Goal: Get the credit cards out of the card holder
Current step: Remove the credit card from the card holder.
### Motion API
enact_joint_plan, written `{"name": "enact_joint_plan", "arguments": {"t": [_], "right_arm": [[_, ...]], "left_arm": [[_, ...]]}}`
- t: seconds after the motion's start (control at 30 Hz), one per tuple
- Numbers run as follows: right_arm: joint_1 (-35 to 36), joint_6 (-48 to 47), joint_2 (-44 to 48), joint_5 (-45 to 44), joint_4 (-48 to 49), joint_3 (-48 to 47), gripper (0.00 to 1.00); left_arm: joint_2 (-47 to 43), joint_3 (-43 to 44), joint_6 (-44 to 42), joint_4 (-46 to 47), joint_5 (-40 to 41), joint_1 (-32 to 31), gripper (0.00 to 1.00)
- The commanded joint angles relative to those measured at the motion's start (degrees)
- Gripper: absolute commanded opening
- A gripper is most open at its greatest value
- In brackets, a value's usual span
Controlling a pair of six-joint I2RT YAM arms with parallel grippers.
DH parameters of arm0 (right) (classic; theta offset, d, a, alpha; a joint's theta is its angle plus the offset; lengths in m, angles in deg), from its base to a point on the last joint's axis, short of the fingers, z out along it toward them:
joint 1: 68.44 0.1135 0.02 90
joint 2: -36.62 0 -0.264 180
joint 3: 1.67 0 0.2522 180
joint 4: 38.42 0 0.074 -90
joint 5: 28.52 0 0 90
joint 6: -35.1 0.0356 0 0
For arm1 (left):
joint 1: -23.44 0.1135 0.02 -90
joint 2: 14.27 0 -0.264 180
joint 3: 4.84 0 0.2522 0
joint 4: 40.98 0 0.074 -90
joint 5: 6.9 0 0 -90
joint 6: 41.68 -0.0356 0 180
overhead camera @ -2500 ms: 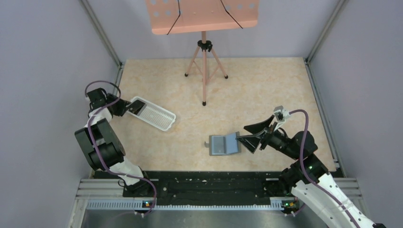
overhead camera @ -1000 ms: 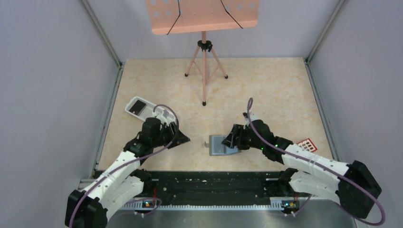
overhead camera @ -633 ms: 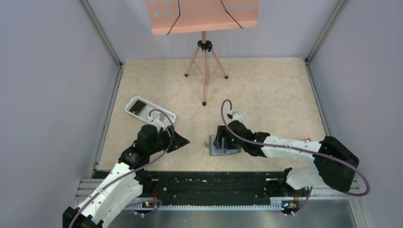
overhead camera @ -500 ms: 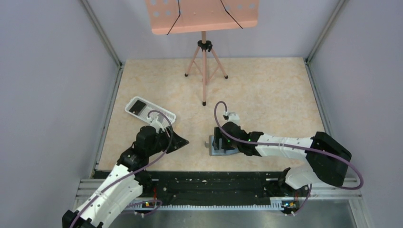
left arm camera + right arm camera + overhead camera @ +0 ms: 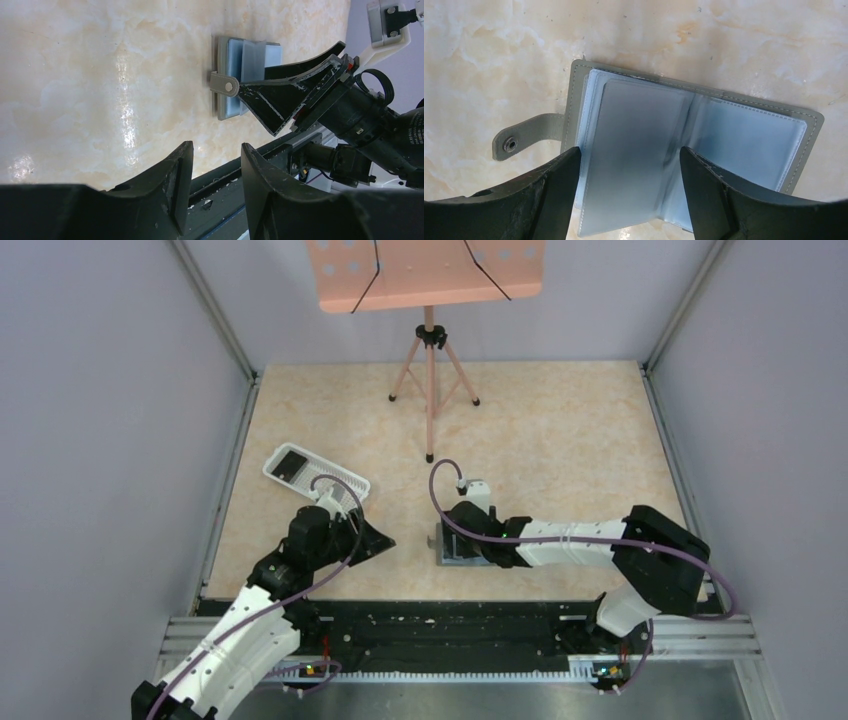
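Note:
The card holder (image 5: 744, 135) lies open on the table, grey outside with bluish-grey clear sleeves inside and a snap strap (image 5: 519, 142) on its left. No card shows in its sleeves. My right gripper (image 5: 629, 165) is open just above it, one finger on each side of the raised left sleeve. In the top view the right gripper (image 5: 452, 540) covers most of the holder (image 5: 465, 558). My left gripper (image 5: 375, 538) is open and empty, a little to the left of the holder (image 5: 252, 55). The red card is hidden.
A white ribbed tray (image 5: 335, 490) stands at the left with a dark flat rectangle (image 5: 291, 464) in it. A pink music stand's tripod (image 5: 430, 390) stands at the back middle. The black base rail (image 5: 440, 625) runs along the near edge.
My right arm has swung left, bringing its gripper over the holder's left half. The red card seen at the right a second ago is now under that arm. The left arm has come from the tray towards the holder.

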Motion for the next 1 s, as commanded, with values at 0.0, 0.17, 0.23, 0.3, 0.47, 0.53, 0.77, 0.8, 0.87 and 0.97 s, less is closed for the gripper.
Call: {"name": "enact_joint_plan", "arguments": {"t": [0.0,0.17,0.23,0.3,0.47,0.53,0.77,0.8,0.87,0.97], "right_arm": [[0.81,0.53,-0.75,-0.63,-0.95,0.17,0.71],[0.81,0.21,1.7,-0.5,0.0,1.35,0.69],[0.79,0.15,2.71,-0.24,0.66,1.83,0.69],[0.78,0.02,3.33,0.13,0.84,2.04,0.68],[0.78,-0.15,3.73,0.75,0.83,2.35,0.69],[0.78,-0.05,4.34,0.95,0.82,2.76,0.69],[0.81,0.11,7.43,1.1,0.62,3.53,0.67],[0.82,-0.01,7.72,1.13,0.64,3.62,0.66],[0.81,-0.04,8.09,1.08,0.68,3.71,0.63],[0.75,-0.09,7.96,1.12,0.76,3.89,0.59]], "left_arm": [[-0.62,-0.37,-0.69,0.34,1.18,-0.12,0.45],[-0.8,-0.47,-0.43,0.61,1.04,-0.09,0.45],[-0.72,-0.31,-0.34,0.77,0.73,-0.14,0.45],[-0.84,-0.2,-0.13,1.24,0.23,-0.14,0.45],[-0.61,-0.44,0.49,2.67,-1.22,-0.09,0.45],[-0.43,-0.76,0.98,3.35,-1.55,-0.19,0.45],[-0.38,-1.47,2.26,5.28,-1.67,-0.98,0.45],[-0.32,-1.32,2.22,5.33,-1.62,-1.02,0.45],[0.07,-1.1,2.05,5.26,-1.52,-1.07,0.45],[0.53,-1.0,1.95,5.39,-1.48,-1.14,0.45]]}}
